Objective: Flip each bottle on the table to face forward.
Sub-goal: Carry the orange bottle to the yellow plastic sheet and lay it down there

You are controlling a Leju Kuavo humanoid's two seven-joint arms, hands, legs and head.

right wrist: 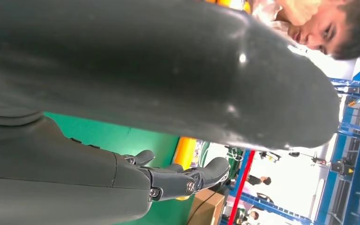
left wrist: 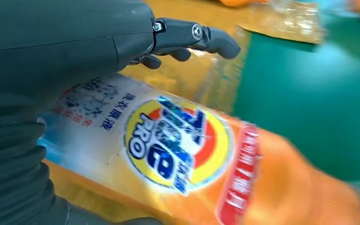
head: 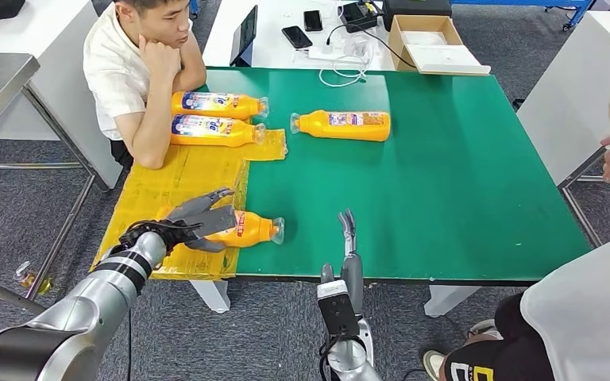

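Green matting covers the table, with a yellow sheet laid over its left end, and a person leans on the far left corner. At the near edge the left hand is open over a bottle lying on its side, fingers not closed about its body, cap pointing right along the table edge. Its long axis runs across the robot, so I judge any turn must roll it about that line. Up close, the left wrist view has the bottle with its printed label facing the camera, a detail too small from above. Right hand stands edge-on just right of the cap, fingers loosely extended, holding nothing. Three more bottles lie far off: two on the sheet, one on the green.
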